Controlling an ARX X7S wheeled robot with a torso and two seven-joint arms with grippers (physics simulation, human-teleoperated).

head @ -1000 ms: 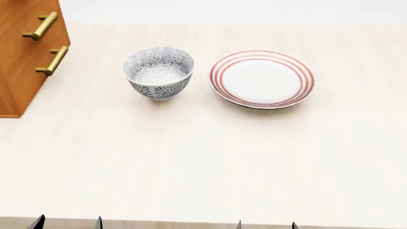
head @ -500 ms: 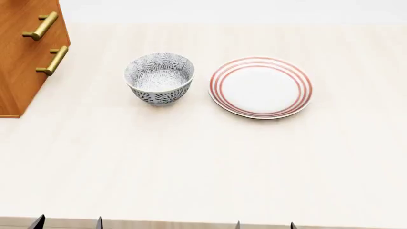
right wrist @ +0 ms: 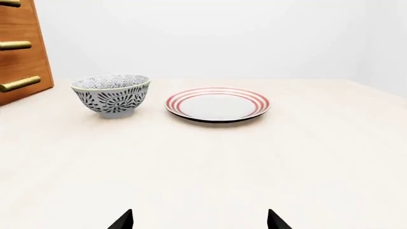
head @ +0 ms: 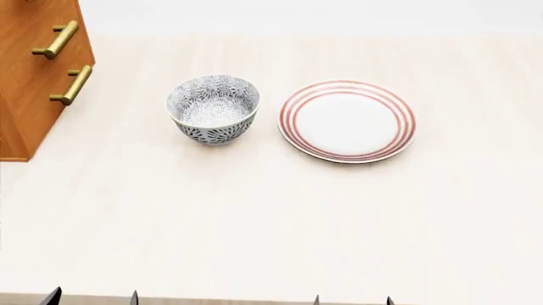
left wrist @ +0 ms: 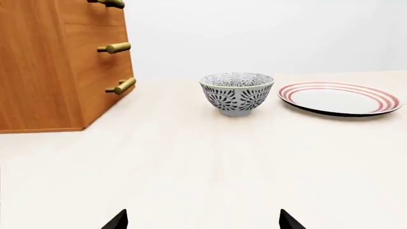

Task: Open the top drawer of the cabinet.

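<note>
In the left wrist view, the cabinet (left wrist: 57,62) shows three handles.

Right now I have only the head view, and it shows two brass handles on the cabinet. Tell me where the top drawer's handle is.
Observer: The left wrist view shows the top drawer's handle above those two on the cabinet, cut by the picture's edge.
Operator: Report whether any drawer sticks out.
Observer: None seems to; in that view the front looks flush.
Operator: Check the left fingers.
Observer: The left gripper has its fingers apart with nothing between them, well short of the bowl.
</note>
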